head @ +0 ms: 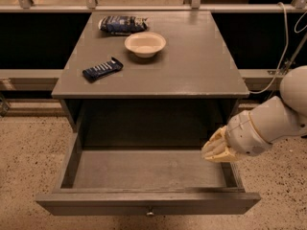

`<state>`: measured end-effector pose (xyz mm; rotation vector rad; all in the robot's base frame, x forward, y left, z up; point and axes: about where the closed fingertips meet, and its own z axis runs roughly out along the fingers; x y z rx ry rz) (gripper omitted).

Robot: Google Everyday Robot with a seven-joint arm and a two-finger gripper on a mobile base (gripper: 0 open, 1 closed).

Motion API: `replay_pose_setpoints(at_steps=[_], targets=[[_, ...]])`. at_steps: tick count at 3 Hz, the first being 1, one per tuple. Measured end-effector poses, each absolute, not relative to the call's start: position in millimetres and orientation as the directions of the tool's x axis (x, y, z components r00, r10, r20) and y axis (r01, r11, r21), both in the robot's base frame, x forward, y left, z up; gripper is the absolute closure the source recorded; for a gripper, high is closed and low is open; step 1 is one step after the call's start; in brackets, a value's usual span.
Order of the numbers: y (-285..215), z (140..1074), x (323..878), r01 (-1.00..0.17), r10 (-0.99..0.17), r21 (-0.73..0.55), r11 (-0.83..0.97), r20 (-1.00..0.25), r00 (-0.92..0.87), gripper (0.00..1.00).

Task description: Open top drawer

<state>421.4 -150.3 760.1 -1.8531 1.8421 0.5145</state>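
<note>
top drawer: pulled well out to the near side, knob on front panel
gripper: over the drawer's right wall, fingers drawn together, gripping nothing
room: drawer interior open left of gripper

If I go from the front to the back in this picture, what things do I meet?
Knob on the open top drawer → gripper, by the drawer's right wall → dark snack bar → bowl → blue bag.
</note>
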Motion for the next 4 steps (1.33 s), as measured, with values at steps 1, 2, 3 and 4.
replay_pose_setpoints(at_steps=[1, 2, 3, 4], targets=[[-149.2, 760.7, 420.8, -0.998, -0.820, -0.069, 0.013, -0.571, 0.029, 0.58], [-148.0, 761.3, 420.3, -0.997, -0.821, -0.070, 0.010, -0.571, 0.032, 0.34], [-146.8, 761.9, 419.9, -0.997, -0.821, -0.071, 0.008, -0.570, 0.034, 0.10], [-146.0, 762.3, 419.5, -0.997, -0.821, -0.072, 0.006, -0.569, 0.036, 0.00]])
